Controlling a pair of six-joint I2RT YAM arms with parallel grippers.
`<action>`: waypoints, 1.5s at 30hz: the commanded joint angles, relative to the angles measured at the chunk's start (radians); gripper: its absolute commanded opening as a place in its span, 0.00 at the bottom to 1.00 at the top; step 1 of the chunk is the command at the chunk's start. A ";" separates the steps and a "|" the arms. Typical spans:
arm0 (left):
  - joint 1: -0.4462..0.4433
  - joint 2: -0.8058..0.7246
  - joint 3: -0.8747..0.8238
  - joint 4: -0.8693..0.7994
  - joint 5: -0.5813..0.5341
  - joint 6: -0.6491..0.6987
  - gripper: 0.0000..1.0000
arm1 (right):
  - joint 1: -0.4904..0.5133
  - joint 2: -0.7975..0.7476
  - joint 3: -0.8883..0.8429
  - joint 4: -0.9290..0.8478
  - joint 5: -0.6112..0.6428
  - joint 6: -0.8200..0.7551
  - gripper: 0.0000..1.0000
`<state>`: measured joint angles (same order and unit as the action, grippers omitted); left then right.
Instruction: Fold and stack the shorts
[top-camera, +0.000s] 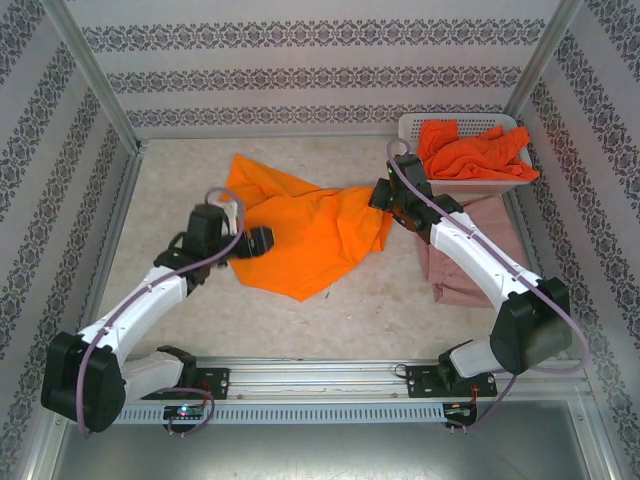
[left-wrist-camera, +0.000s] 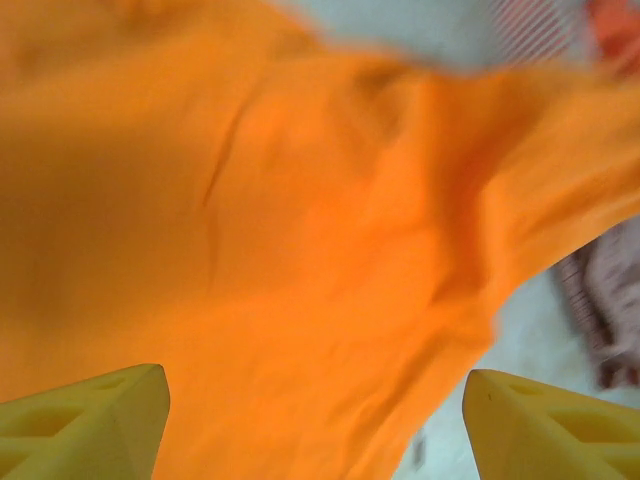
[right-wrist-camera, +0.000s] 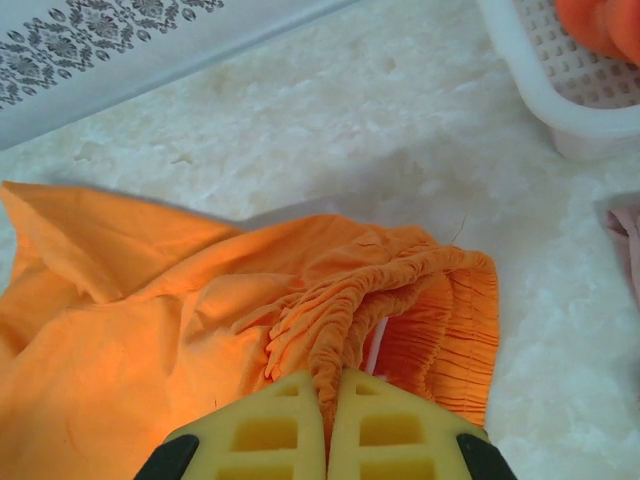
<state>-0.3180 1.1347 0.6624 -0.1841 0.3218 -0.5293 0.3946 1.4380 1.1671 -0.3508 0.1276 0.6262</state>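
The orange shorts (top-camera: 310, 235) lie spread over the middle of the table (top-camera: 180, 180), rumpled rather than flat. Their gathered elastic waistband (right-wrist-camera: 340, 320) is bunched up into the right claw (right-wrist-camera: 325, 385), whose two yellow fingers are pressed together on that ruffle of cloth. This looks like an anchor: one end pinned so the garment can be drawn out or doubled over for a fold. The rest of the cloth fans away to the left of that claw. The left claw (left-wrist-camera: 312, 390) hangs over the opposite end of the cloth with its fingers set wide apart and nothing between them, the orange cloth lying just beneath. It is probably placed to take a fresh hold on that edge. The right arm reaches forward and inward across the table with its wrist tipped down onto the waistband. The left arm stretches in from the near left, its wrist turned toward the centre. The pink shorts (top-camera: 497, 228) rest flat beneath the right arm, behind its claw, seemingly already folded. Just beyond that claw, the red-orange shorts (top-camera: 470, 152) sit heaped in the white basket (top-camera: 415, 122), not yet folded.
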 joint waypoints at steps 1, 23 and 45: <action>-0.023 -0.047 -0.067 -0.051 -0.115 -0.075 0.77 | -0.007 -0.011 -0.015 0.027 -0.021 0.008 0.00; -0.028 0.105 -0.118 -0.045 -0.137 -0.072 0.71 | -0.048 -0.080 -0.106 0.032 -0.054 0.015 0.01; -0.050 0.147 0.059 -0.015 -0.207 -0.019 0.00 | -0.053 -0.111 -0.113 0.032 -0.051 -0.031 0.02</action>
<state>-0.3603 1.3487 0.6529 -0.1722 0.1783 -0.5945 0.3550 1.3724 1.0706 -0.3325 0.0803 0.6247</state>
